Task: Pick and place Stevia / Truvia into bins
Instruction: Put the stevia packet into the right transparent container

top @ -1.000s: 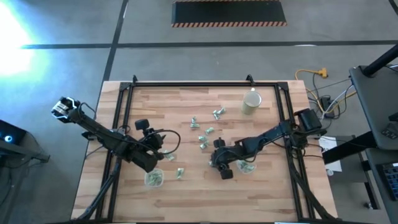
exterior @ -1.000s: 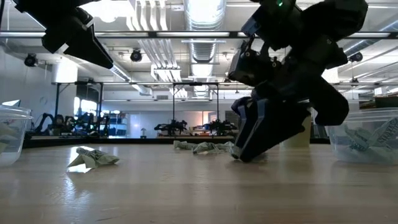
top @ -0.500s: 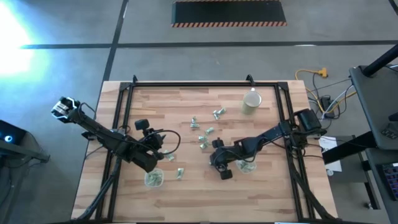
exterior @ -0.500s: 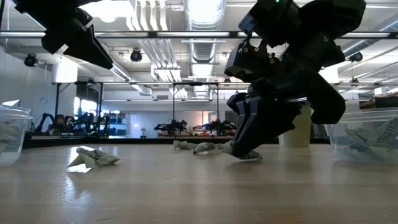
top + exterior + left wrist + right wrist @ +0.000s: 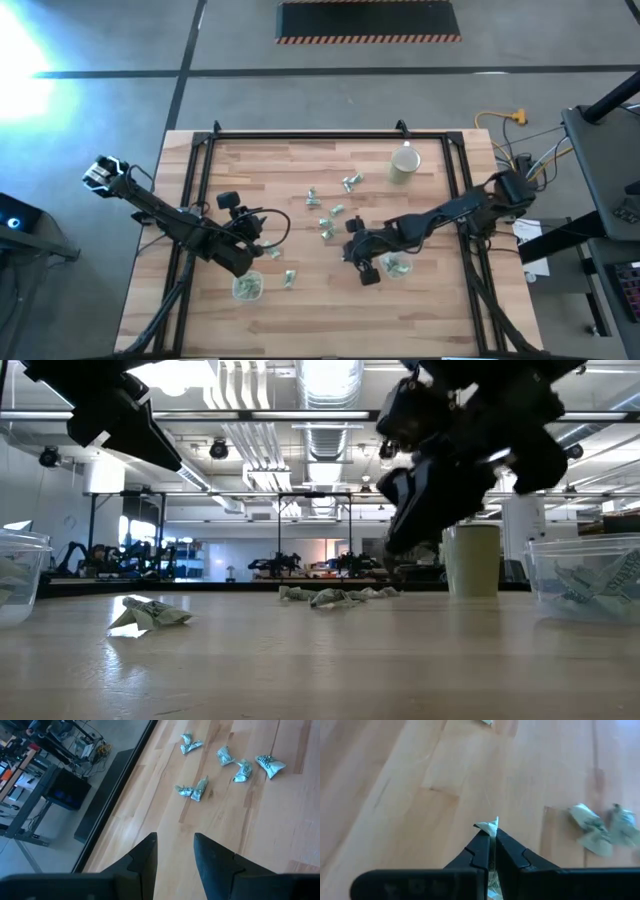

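Observation:
Several small pale green-and-white Stevia sachets (image 5: 328, 222) lie flat and loose on the wooden table's middle. My right gripper (image 5: 348, 236) hangs above the table beside them, shut on one sachet (image 5: 489, 825); the low view shows it raised (image 5: 393, 547). One clear bin (image 5: 394, 266) stands just right of that gripper, the other bin (image 5: 247, 288) near the left arm; both hold sachets. My left gripper (image 5: 175, 842) hovers open over bare wood, a cluster of sachets (image 5: 193, 792) ahead of it. My right gripper pinches the sachet between its two fingertips (image 5: 481, 840); a crumpled corner of the sachet (image 5: 490, 824) sticks out past the tips. The fingers slant down from the table's right side. The sachet is lifted clear of the table.
A beige cup (image 5: 404, 165) stands at the far right of the table. One sachet (image 5: 289, 278) lies beside the left bin. A black frame rail (image 5: 330, 135) runs around the table's far edge and sides. Bare wood lies along the near edge.
My right gripper has shut on a sachet on the table and then risen, carrying the sachet clear of the wood. The other sachets and my left arm have stayed where they were.

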{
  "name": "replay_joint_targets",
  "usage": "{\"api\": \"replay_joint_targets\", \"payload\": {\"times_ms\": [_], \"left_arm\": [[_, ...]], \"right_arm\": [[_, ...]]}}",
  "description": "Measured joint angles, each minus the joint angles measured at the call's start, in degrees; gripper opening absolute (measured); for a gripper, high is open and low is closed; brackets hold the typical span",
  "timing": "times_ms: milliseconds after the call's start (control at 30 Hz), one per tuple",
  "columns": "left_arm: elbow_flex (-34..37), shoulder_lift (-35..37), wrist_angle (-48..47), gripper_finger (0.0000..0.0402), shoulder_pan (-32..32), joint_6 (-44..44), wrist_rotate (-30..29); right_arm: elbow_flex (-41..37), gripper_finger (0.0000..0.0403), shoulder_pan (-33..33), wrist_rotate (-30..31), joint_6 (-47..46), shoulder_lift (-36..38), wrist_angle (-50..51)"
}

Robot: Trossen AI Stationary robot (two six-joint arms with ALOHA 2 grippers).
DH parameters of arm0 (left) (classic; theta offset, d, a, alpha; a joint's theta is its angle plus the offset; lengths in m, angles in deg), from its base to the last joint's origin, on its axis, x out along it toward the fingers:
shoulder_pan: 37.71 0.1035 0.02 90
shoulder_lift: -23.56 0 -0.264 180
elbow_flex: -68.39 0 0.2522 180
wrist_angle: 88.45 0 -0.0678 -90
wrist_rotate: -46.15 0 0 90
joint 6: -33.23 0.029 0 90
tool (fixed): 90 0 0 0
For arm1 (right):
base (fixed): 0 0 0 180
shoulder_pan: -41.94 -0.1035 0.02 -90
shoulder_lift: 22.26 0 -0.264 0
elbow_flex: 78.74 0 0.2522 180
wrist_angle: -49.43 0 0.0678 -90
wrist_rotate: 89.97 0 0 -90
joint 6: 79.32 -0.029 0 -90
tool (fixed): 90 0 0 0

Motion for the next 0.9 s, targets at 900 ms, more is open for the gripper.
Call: {"api": "replay_joint_targets", "payload": {"times_ms": [900], "left_arm": [[0.04, -0.02, 0.52, 0.0111, 0.01, 0.00, 0.02]], "right_arm": [[-5.60, 0.0013, -10.93, 0.02, -25.46, 20.25, 26.94]]}}
